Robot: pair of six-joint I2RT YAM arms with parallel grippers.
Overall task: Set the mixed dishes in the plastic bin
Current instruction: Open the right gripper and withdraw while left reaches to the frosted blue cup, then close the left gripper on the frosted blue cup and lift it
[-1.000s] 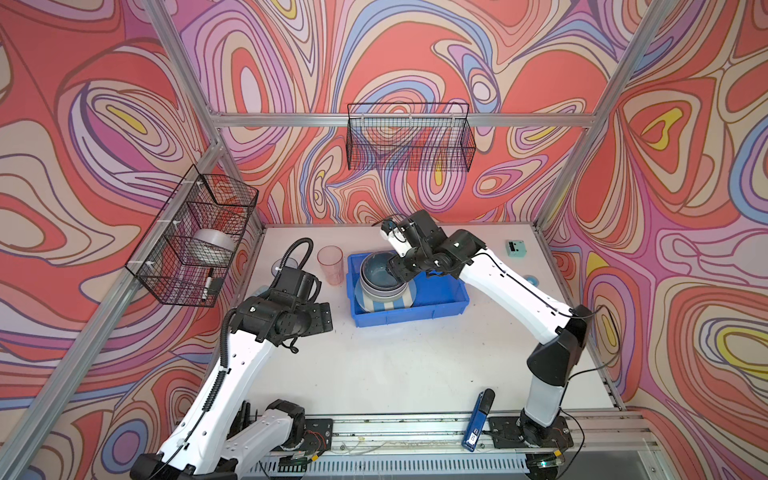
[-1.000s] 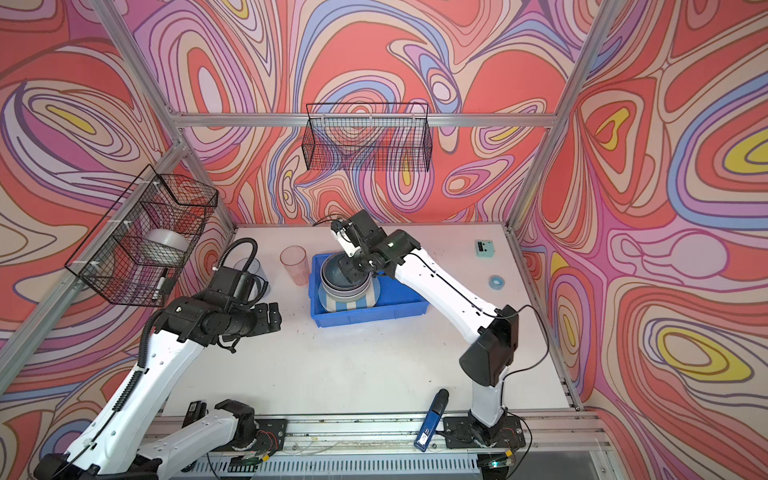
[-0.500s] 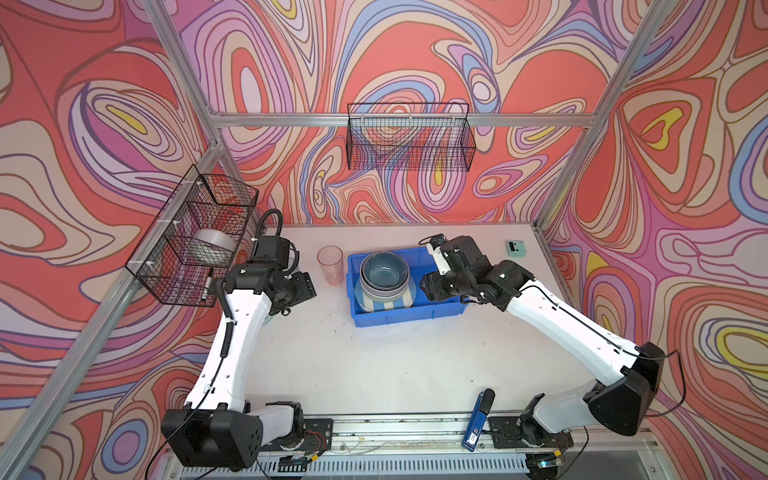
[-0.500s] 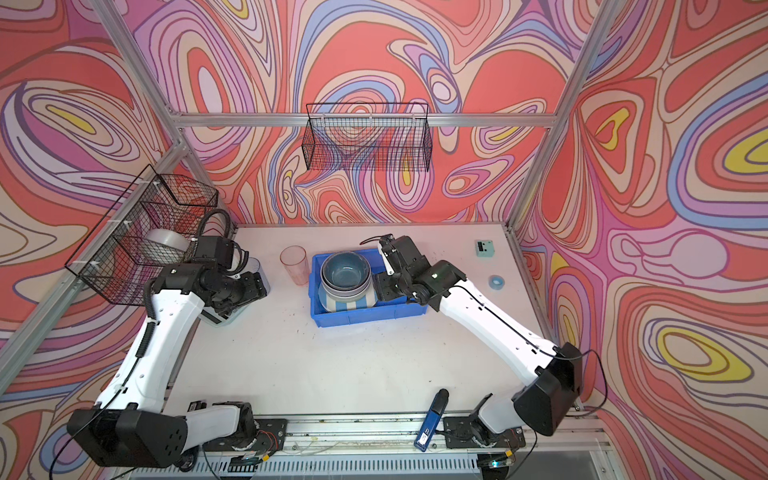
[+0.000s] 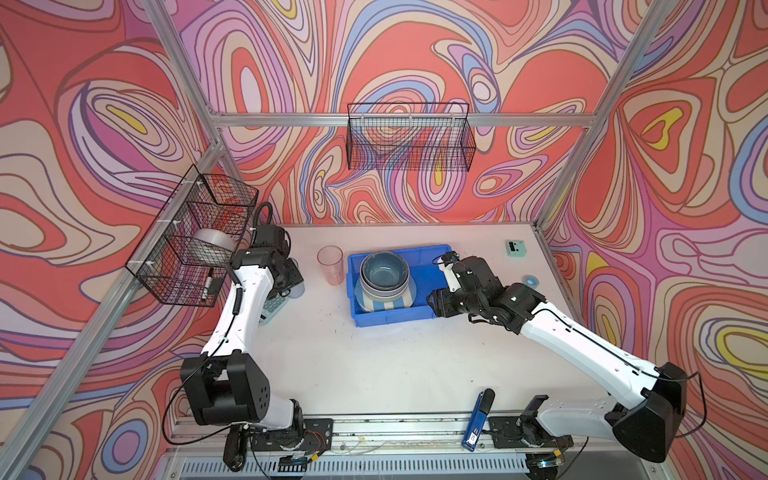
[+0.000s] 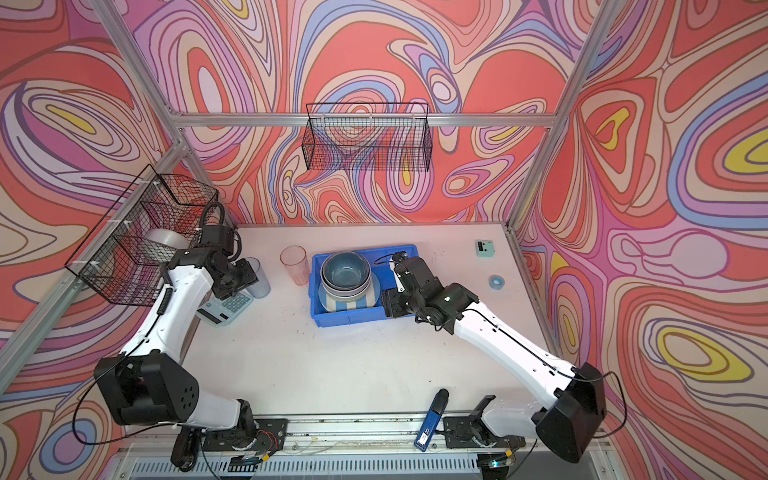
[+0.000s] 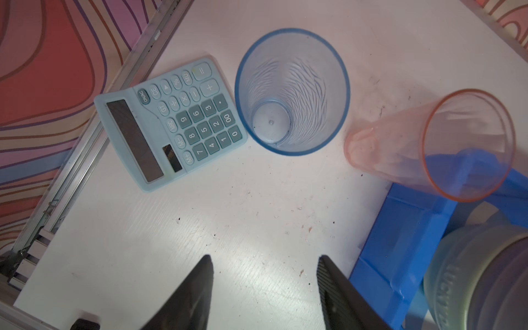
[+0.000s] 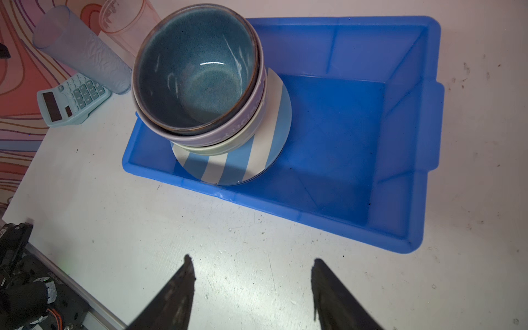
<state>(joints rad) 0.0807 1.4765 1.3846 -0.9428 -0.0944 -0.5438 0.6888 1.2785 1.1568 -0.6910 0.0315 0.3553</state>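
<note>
The plastic bin [image 5: 424, 270] [image 6: 345, 318] [image 8: 343, 114] holds a stack at its left end: a dark blue bowl [image 5: 384, 272] [image 6: 345, 272] [image 8: 194, 68] nested in a lavender bowl [image 8: 228, 131], on a pale green bowl [image 8: 228, 147], on a blue-and-white striped plate [image 5: 386, 305] [image 8: 251, 160]. A pink cup [image 5: 330, 264] [image 7: 428, 145] and a grey-blue cup [image 6: 257, 278] [image 7: 291, 91] stand upright on the table left of the bin. My left gripper [image 7: 265, 258] [image 6: 239, 276] hangs open beside the grey-blue cup, holding nothing. My right gripper [image 8: 252, 258] [image 5: 436, 305] is open and bare at the bin's front right corner.
A pale teal calculator [image 7: 168, 123] [image 6: 224, 309] lies beside the grey-blue cup, near the left wall. Black wire baskets hang on the left wall [image 5: 195, 237] and the back wall [image 5: 411, 141]. A small teal box [image 5: 516, 248] and a blue tape roll [image 5: 530, 280] sit at the back right.
My right gripper has drawn back from the bowl stack to the bin's front right corner. My left arm has swung back and left to the grey-blue cup, its jaws narrowing.
</note>
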